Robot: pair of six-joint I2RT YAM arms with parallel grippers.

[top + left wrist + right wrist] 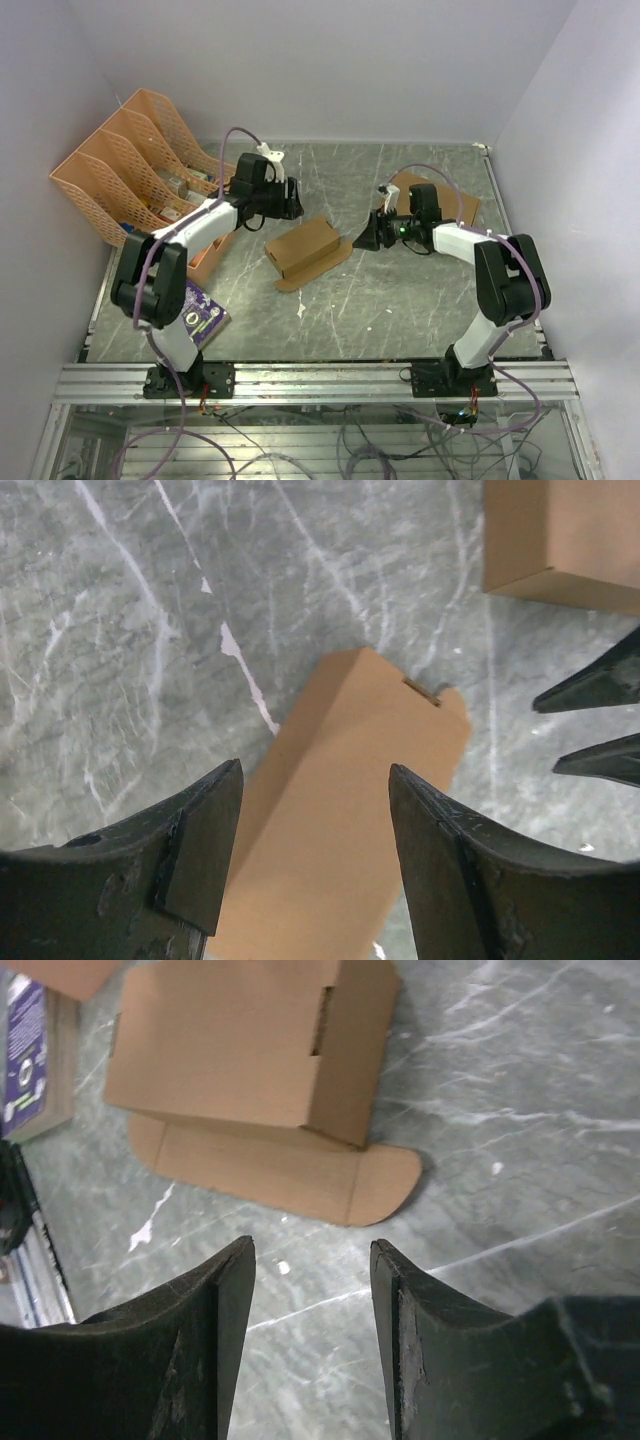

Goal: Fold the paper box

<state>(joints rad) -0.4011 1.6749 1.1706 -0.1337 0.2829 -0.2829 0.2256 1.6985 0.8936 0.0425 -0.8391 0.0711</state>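
Cardboard lay at the middle of the grey table (400,310): the paper box (305,248), partly folded, its body raised and one long flap (280,1170) flat on the surface beside it. The left gripper (288,203) hung just behind the box, jaws parted wide and holding nothing. The right gripper (363,234) sat close to the flap's right end, jaws about half apart and likewise empty. Orange file racks (130,160) stood at the far left, and a larger brown box (455,200) lay behind the right arm.
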